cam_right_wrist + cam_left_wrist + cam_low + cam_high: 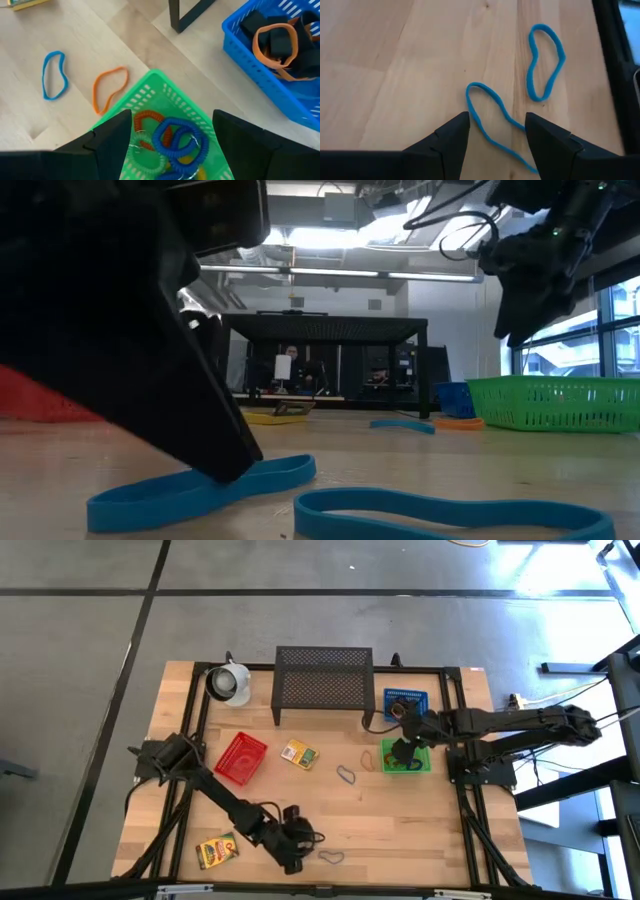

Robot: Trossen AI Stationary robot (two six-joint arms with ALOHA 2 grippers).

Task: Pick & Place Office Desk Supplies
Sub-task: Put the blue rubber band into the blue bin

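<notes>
Left gripper [495, 145] closing, straddling a blue loop [492, 120] on the surface. Right gripper [170, 140] released over the green basket [160, 90], already holding coils. Several loops and both boxes remain unsorted.

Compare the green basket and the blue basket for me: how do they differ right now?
The green basket holds coiled loops in blue, orange and pale green; the blue basket holds small black blocks and a flat orange band. The open right gripper hangs over the green basket, not the blue one. From above, the green basket sits nearer the table's front, the blue basket behind it by the black shelf. Both are slotted plastic bins.
</notes>
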